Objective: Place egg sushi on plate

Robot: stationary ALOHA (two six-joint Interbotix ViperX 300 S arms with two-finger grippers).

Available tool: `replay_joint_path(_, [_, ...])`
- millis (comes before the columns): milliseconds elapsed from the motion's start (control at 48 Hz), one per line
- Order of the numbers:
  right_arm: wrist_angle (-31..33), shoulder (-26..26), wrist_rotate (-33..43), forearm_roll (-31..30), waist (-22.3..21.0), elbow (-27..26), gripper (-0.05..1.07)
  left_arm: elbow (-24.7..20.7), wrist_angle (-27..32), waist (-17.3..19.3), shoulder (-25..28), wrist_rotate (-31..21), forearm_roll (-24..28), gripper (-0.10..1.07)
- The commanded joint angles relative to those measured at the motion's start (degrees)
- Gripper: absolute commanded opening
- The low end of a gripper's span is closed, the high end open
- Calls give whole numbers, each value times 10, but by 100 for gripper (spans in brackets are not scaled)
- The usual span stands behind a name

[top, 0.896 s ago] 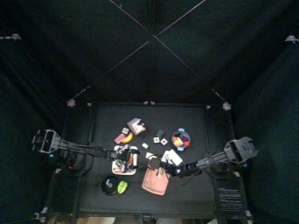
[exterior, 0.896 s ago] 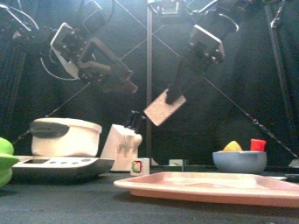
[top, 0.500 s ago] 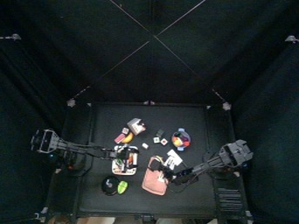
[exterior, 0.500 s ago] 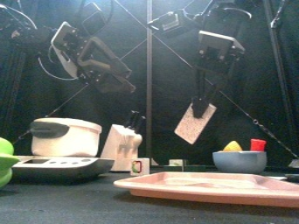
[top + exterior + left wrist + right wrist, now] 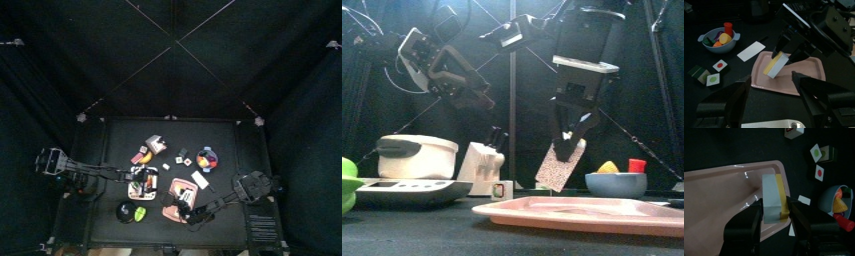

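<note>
The egg sushi (image 5: 773, 189), a white block with a yellow layer on one side, is pinched between my right gripper's (image 5: 775, 206) two fingers. It hangs tilted just above the pink plate (image 5: 714, 198). In the front view the egg sushi (image 5: 563, 166) dangles on end below the right gripper (image 5: 571, 132), a little above the plate (image 5: 596, 212). The left wrist view shows the same egg sushi (image 5: 777, 65) over the plate (image 5: 801, 82). My left gripper (image 5: 771, 89) is open and holds nothing; it hovers high to the left of the plate.
A blue bowl (image 5: 616, 184) of toy food stands to the right of the plate. On the left stand a white pot on a cooktop, a white knife block (image 5: 481, 163) and a green object (image 5: 346, 182). A white toy cleaver and small toy sushi rolls lie near the bowl.
My right gripper has come down and forward with the egg sushi, from high behind the plate to just above it. The left arm has barely moved.
</note>
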Motion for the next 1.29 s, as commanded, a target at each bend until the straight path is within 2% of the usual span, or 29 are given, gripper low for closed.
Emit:
replay_joint_path(0, [4, -11, 3, -3, -1, -10, 62, -6, -6, 2, -9, 1, -2, 98])
replay_joint_path(146, [4, -10, 3, 5, -1, -9, 67, -5, -6, 3, -9, 1, -2, 98])
replay_joint_path(417, [3, -5, 2, 11, -3, -10, 93, -4, -5, 3, -9, 1, -2, 98])
replay_joint_path(562, [-6, -4, 2, 13, -3, -12, 103, -4, -6, 4, -9, 1, -2, 98])
replay_joint_path(1271, [-9, -15, 2, 11, -8, -6, 104, 0, -4, 4, -9, 1, -6, 98])
